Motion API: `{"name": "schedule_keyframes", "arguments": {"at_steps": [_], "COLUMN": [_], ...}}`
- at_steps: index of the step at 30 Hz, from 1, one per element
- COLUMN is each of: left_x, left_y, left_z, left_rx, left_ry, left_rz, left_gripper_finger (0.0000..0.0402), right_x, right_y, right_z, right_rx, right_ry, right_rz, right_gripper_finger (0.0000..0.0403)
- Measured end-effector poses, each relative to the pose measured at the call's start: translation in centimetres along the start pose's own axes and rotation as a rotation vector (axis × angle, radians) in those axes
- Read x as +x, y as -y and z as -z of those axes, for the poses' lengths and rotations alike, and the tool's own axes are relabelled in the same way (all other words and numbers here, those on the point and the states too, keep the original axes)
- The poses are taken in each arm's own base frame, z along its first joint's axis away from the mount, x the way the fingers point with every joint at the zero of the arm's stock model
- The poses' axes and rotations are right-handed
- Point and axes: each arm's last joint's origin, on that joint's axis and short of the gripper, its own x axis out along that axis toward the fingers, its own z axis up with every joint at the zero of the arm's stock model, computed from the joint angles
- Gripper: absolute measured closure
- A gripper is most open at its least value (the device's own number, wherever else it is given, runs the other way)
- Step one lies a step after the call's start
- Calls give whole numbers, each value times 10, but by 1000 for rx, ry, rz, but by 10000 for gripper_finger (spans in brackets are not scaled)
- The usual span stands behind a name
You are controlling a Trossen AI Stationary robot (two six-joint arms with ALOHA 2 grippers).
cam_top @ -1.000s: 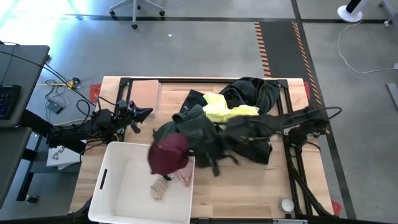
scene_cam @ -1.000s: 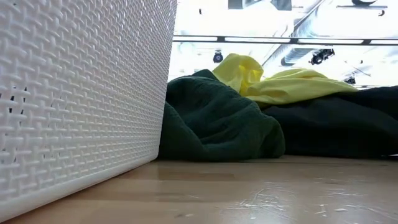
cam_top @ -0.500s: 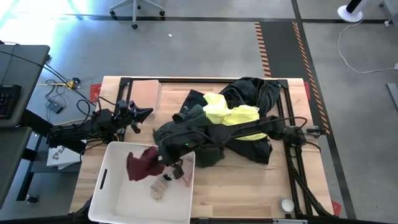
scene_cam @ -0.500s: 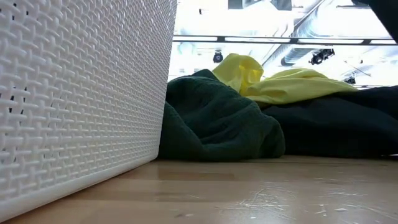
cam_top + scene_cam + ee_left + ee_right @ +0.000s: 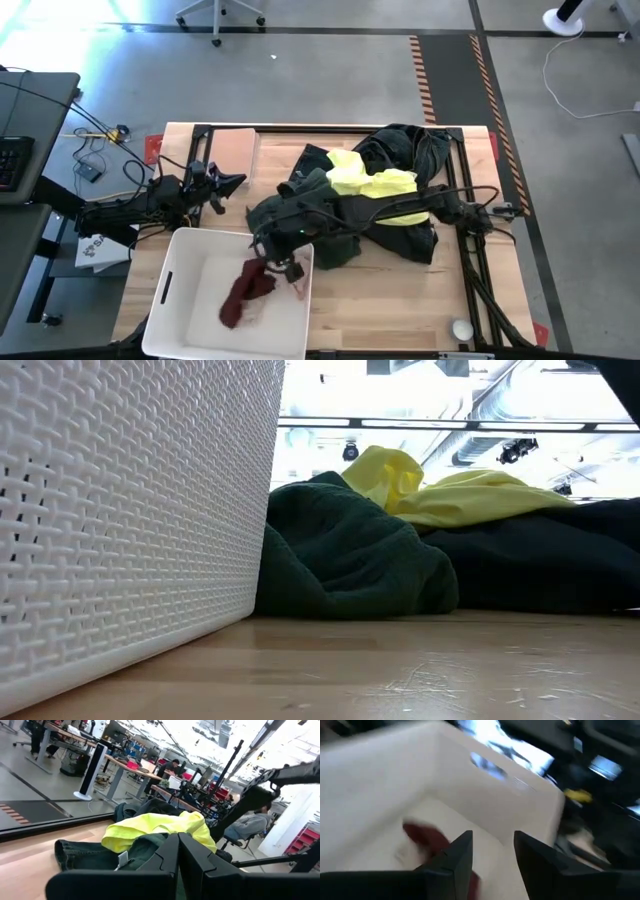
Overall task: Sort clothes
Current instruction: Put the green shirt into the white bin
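From the high view I see my right gripper point(image 5: 268, 256) over the far right corner of the white bin point(image 5: 180, 262), fingers spread and empty, with the maroon garment point(image 5: 245, 294) lying inside the bin and the left gripper point(image 5: 232, 182) parked by the tan board point(image 5: 235, 150), fingers pressed together. Low view: dark green garment point(image 5: 350, 550) and yellow garment point(image 5: 450, 490) piled on the table point(image 5: 420, 670) just right of the bin wall. Right wrist view shows spread fingers point(image 5: 457, 852) above the maroon piece in the bin; left wrist view shows the yellow one on the pile.

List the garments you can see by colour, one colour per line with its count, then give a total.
Maroon, in the white bin: 1
Pale pink, in the bin: 1
Light beige, in the bin: 1
Bright yellow: 1
Dark green: 1
Dark denim jeans: 1
Black: 1
Total: 7
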Motion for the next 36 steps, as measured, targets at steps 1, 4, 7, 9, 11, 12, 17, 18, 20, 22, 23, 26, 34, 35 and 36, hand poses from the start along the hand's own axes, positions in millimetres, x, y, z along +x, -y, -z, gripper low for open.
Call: {"name": "schedule_keyframes", "arguments": {"at_steps": [1,4,7,9,11,12,17,18,20,22,23,26,34,35,36], "left_x": [0,0,0,0,0,0,0,0,0,0,0,0,0,0,0], "left_y": [0,0,0,0,0,0,0,0,0,0,0,0,0,0,0], "left_z": [0,0,0,0,0,0,0,0,0,0,0,0,0,0,0], "left_rx": [1,1,1,1,1,1,2,2,1,2,2,4,23,32,35], "left_ry": [-3,-6,-5,-6,-6,-6,-5,-5,-4,-5,-5,-4,-3,0,3], "left_rz": [2,5,6,7,6,6,6,6,7,7,7,5,1,-5,-12], "left_gripper_finger": [397,397,397,397,397,397,397,397,397,397,397,397,397,397,397], "right_x": [-8,-40,-75,-99,-124,-137,-180,-184,-191,-200,-204,-213,-248,-250,-250], "right_y": [-3,-13,-27,-35,-38,-39,-46,-50,-56,-62,-64,-70,-90,-93,-96], "right_z": [-2,-13,-20,-19,-17,-14,-8,-8,-7,1,7,33,126,138,148], "right_rx": [-8,-32,-68,-65,-19,16,187,180,153,144,152,208,534,585,641], "right_ry": [-58,-183,-325,-427,-514,-555,-627,-616,-603,-620,-632,-655,-716,-704,-688], "right_rz": [46,187,300,372,440,464,584,586,567,598,637,749,825,815,788], "right_gripper_finger": [262,261,261,261,261,261,261,261,261,261,261,261,261,261,261]}}
